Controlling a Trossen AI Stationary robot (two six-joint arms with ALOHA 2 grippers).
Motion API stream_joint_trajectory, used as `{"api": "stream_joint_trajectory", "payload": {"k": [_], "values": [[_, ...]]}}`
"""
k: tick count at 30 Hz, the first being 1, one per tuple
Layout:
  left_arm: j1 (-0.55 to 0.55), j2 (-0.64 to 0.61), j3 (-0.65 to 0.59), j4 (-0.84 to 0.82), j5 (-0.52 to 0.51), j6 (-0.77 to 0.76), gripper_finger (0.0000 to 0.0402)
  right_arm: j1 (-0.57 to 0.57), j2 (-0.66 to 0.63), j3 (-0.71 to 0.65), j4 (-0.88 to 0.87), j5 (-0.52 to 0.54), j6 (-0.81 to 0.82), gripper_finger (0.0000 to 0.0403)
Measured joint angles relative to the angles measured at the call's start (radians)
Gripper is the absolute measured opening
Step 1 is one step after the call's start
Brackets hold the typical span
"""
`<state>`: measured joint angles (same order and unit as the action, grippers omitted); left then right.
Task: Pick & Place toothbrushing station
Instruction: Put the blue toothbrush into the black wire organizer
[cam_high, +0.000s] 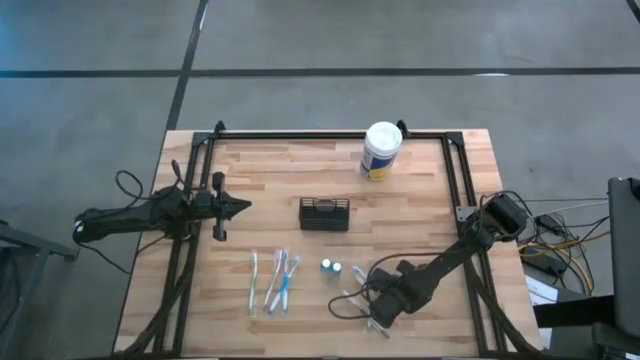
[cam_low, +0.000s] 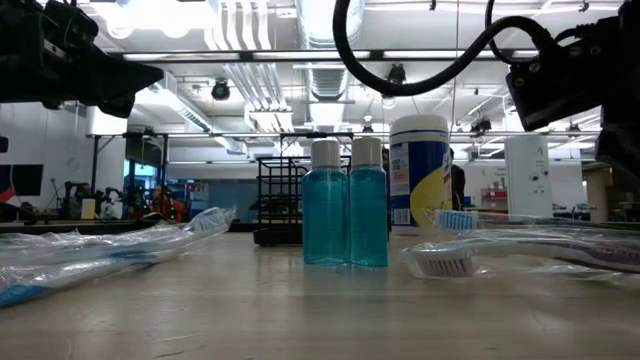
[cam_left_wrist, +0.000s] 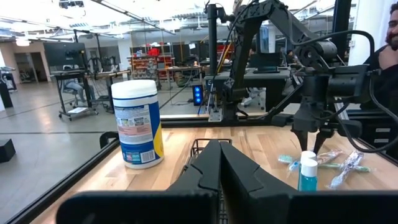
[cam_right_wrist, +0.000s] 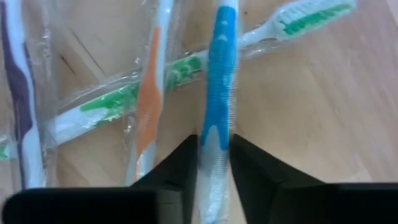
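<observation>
Two blue bottles (cam_high: 331, 268) stand outside the black mesh caddy (cam_high: 324, 214).

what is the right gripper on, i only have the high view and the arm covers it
Observer: The right gripper has its fingers on either side of a blue-and-white wrapped toothbrush.
Operator: anything tangled under it
Observer: A green-and-white toothbrush lies crosswise beneath it.
Operator: and the left gripper
Observer: The left gripper is shut, pointing over the small black mesh caddy toward the right arm.
</observation>
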<state>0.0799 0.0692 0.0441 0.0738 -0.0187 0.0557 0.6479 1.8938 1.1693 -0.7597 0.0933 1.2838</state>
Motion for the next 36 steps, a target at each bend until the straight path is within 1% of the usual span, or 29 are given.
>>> {"api": "stream_joint_trajectory", "payload": {"k": [4,9,13,15,17,18,22,25,28,31,34,35,36], "values": [[0.000,0.000,0.000,0.000,0.000,0.000,0.0005,0.000,0.000,0.005,-0.012,0.009,-0.027,0.0022],[0.000,0.000,0.000,0.000,0.000,0.000,0.0005,0.000,-0.006,0.021,-0.077,0.011,-0.042,0.0021],[0.000,0.000,0.000,0.001,0.000,0.000,0.0005,0.000,-0.049,0.041,-0.152,0.018,-0.043,0.0021],[0.000,0.000,0.000,0.003,0.000,0.000,0.0005,0.000,-0.084,0.047,-0.172,0.048,-0.053,0.0021],[0.000,0.000,0.000,0.004,0.000,0.000,0.0005,0.003,-0.133,0.052,-0.179,0.113,-0.064,0.0021],[0.000,0.000,0.000,0.004,0.000,0.000,0.0005,0.010,-0.165,0.052,-0.174,0.166,-0.082,0.0021],[0.000,0.000,0.000,0.013,-0.001,-0.001,0.0005,0.038,-0.293,0.053,-0.158,0.450,-0.139,0.0021],[0.000,0.000,0.000,0.034,0.001,-0.011,0.0005,0.054,-0.377,0.045,-0.101,0.617,-0.242,0.0021],[0.000,0.000,0.000,0.039,0.001,-0.031,0.0005,0.060,-0.440,0.016,0.015,0.752,-0.413,0.0021],[0.000,0.020,0.001,0.047,-0.004,-0.074,0.0005,0.043,-0.492,-0.055,0.219,0.834,-0.639,0.0021],[0.000,0.060,0.001,0.088,-0.006,-0.084,0.0005,0.000,-0.534,-0.167,0.517,0.847,-0.881,0.0021],[0.000,0.078,0.001,0.117,-0.006,-0.089,0.0005,-0.022,-0.541,-0.209,0.631,0.832,-0.957,0.0021],[0.000,0.098,0.001,0.154,-0.005,-0.092,0.0005,-0.043,-0.545,-0.254,0.747,0.794,-1.028,0.0020]]}}
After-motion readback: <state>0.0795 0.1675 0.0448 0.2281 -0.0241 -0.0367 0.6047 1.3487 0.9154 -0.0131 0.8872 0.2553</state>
